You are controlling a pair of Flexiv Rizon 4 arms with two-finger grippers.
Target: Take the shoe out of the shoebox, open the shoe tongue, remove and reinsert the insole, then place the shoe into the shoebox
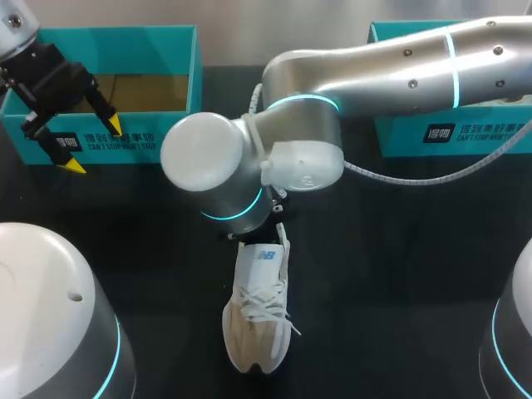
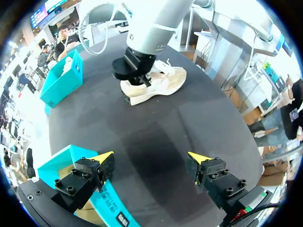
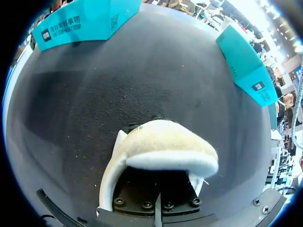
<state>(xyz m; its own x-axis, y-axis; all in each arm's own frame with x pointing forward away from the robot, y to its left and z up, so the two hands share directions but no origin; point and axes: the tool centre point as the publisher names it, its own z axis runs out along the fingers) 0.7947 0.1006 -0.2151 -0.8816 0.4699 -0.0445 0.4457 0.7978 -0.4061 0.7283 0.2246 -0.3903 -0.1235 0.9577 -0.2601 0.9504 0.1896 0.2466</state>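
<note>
A cream-white shoe (image 1: 258,307) lies on the black table (image 1: 399,274), toe toward the front edge. My right arm comes in from the upper right, and its wrist (image 1: 224,166) hangs over the shoe's heel. In the left wrist view the right gripper (image 2: 136,82) sits down on the heel of the shoe (image 2: 163,80). In the right wrist view the cream heel collar (image 3: 165,146) covers the fingers, which are shut on it. My left gripper (image 2: 151,158) stands open and empty over the front wall of the left teal shoebox (image 1: 166,50); its yellow tips (image 1: 112,125) are far apart.
A second teal shoebox (image 1: 449,137) stands at the back right, partly under my right arm. Two white rounded arm bases (image 1: 50,316) (image 1: 515,332) fill the front corners. A white cable (image 1: 432,179) trails from the right wrist above the table.
</note>
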